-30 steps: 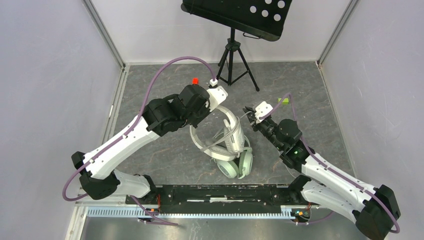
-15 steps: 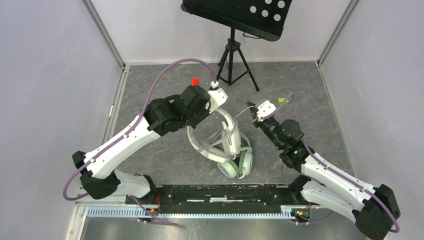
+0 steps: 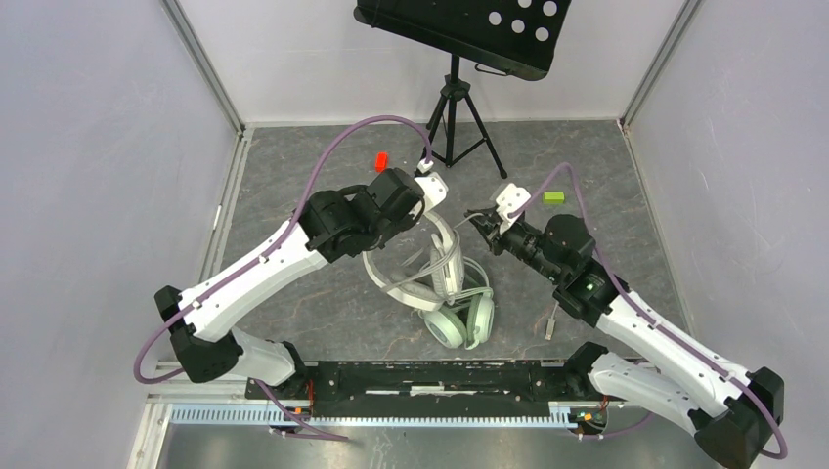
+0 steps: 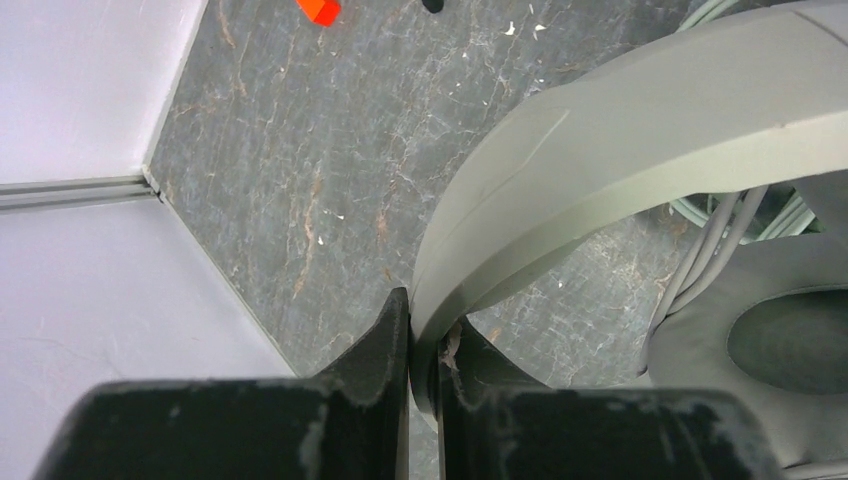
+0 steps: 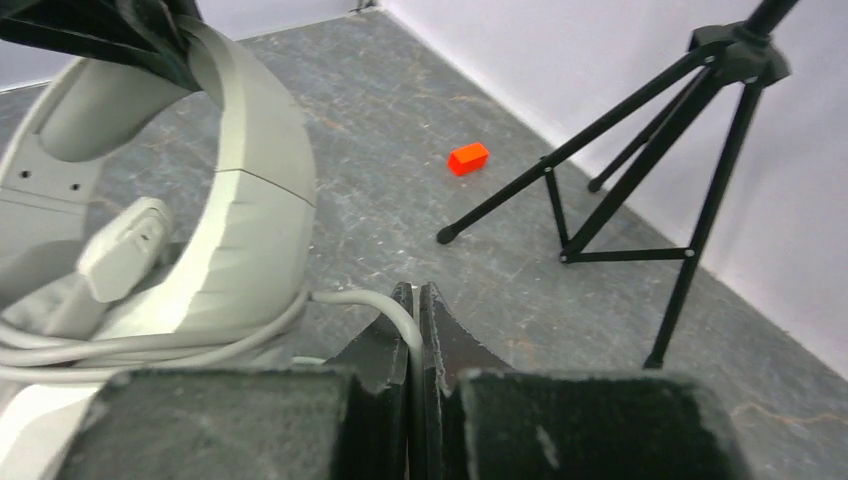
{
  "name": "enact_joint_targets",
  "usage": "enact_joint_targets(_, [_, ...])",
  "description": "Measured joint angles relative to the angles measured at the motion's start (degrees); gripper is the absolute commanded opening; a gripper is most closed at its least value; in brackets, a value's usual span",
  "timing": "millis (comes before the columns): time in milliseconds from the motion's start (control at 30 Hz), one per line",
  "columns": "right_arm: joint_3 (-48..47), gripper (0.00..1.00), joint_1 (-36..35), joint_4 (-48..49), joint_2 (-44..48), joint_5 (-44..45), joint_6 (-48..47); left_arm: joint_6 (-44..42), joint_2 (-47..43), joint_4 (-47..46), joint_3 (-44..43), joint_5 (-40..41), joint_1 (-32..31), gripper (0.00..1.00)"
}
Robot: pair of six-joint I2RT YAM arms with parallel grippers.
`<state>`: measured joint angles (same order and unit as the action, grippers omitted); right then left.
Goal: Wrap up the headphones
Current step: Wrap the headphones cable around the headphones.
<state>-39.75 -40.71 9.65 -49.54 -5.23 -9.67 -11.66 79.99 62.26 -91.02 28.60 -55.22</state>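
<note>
The white-grey headphones (image 3: 442, 266) hang tilted above mid-table, their cable looped around the headband. My left gripper (image 3: 428, 208) is shut on the top of that headband (image 4: 620, 130), whose strip runs between the jaws (image 4: 425, 345); a grey earcup (image 4: 780, 350) shows at the right. My right gripper (image 3: 473, 218) is just right of the headband and shut on the thin pale cable (image 5: 350, 298), which bends into the jaws (image 5: 415, 305). The mint-green headphones (image 3: 459, 322) lie on the floor in front of the white-grey pair.
A black tripod (image 3: 456, 117) holding a black perforated board (image 3: 469, 27) stands at the back. A red block (image 3: 381, 159) lies behind the left gripper and a green block (image 3: 554, 196) behind the right arm. A cable end (image 3: 551, 320) rests beside the right arm. Walls enclose the floor.
My right gripper closed on the cable and swung left and back toward the headband. My left arm shifted slightly right, still gripping the headband.
</note>
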Motion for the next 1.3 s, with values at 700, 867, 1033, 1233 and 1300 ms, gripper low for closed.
enact_joint_targets(700, [-9.6, 0.09, 1.1, -12.3, -5.7, -16.3, 12.9, 4.4, 1.6, 3.1, -1.3, 8.6, -0.4, 0.02])
enact_joint_targets(867, [-9.7, 0.09, 1.2, -11.3, -5.4, -18.1, 14.0, 4.6, 1.7, 4.7, -1.4, 10.0, -0.4, 0.02])
enact_joint_targets(1033, [-10.6, 0.00, 1.0, -10.7, -4.7, -18.0, 13.6, 4.9, 2.1, 4.9, -1.4, 11.5, -0.3, 0.02])
enact_joint_targets(1233, [-10.7, 0.04, 1.1, -10.4, -4.7, -19.4, 14.8, 5.9, 2.1, 4.4, -1.6, 11.7, -0.3, 0.02])
enact_joint_targets(1300, [-10.1, 0.05, 1.1, -9.1, -4.5, -20.7, 16.4, 6.4, 2.1, 4.4, -1.9, 11.7, -0.3, 0.02])
